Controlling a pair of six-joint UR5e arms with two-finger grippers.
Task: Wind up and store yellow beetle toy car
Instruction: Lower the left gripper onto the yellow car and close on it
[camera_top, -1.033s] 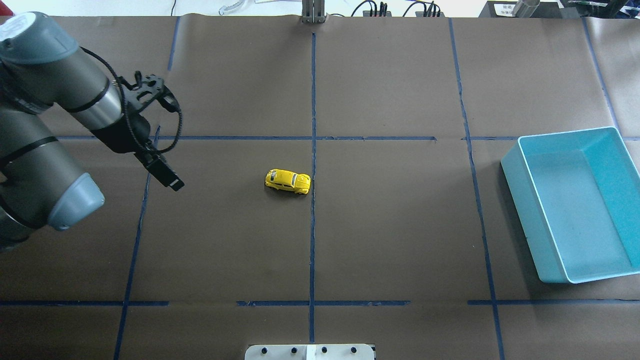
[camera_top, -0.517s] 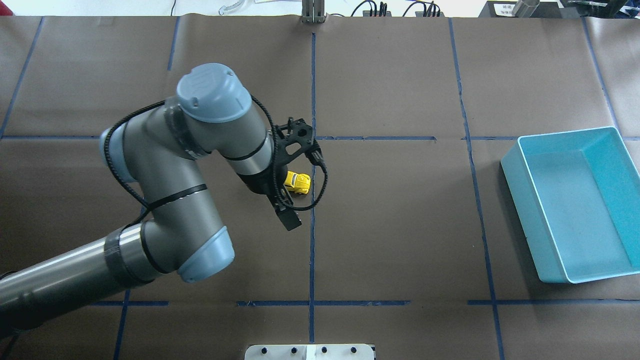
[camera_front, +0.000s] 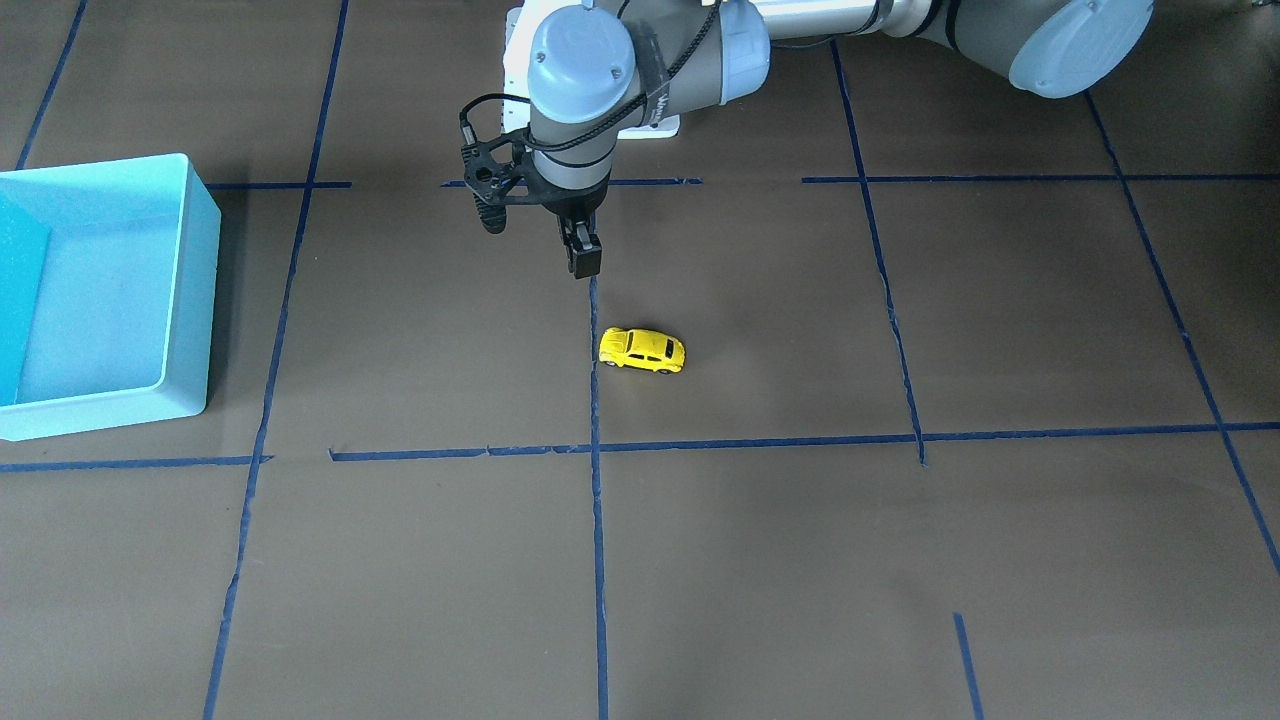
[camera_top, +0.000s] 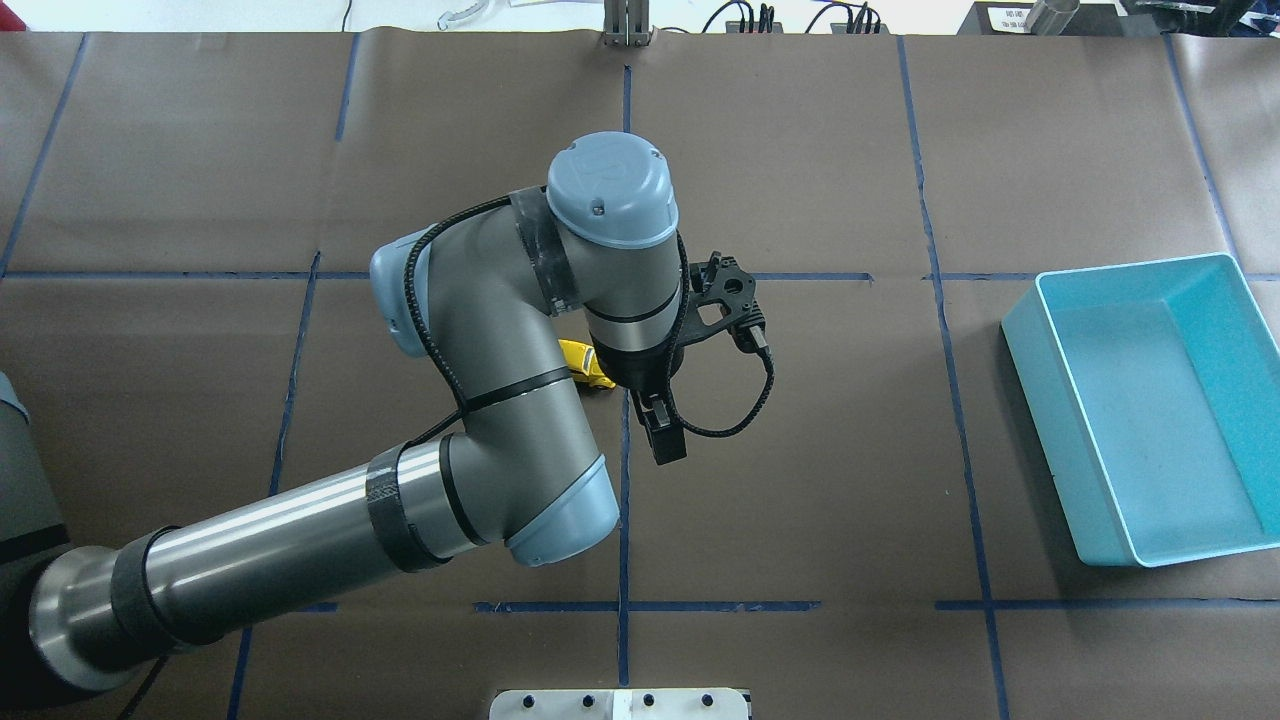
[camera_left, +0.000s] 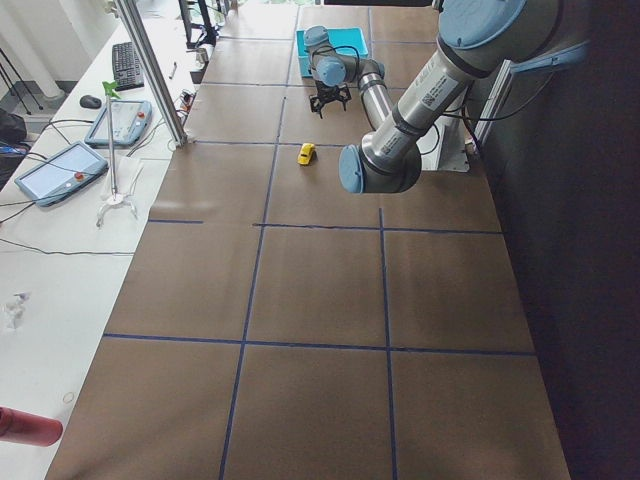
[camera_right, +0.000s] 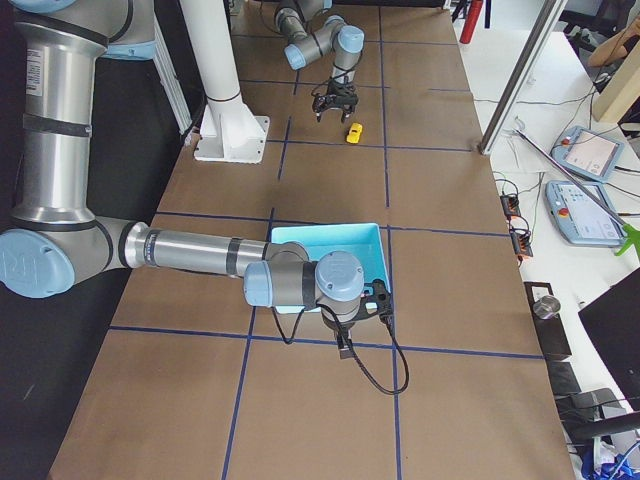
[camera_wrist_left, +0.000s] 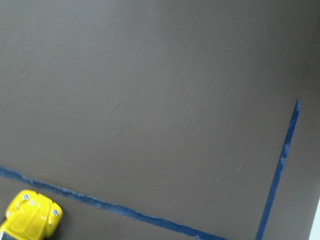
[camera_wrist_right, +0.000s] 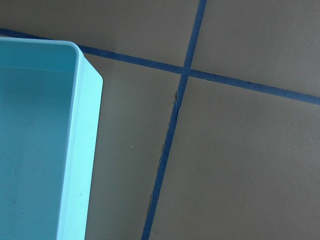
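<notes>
Whole toy car front-on, sliver overhead

Toy car, perhaps half, behind arm

The toy car is small, bright yellow and rounded like a beetle, with dark windows. It stands upright on its wheels on the brown table cover near the middle, lying crosswise, just right of the blue tape line in the front-facing view.
</notes>
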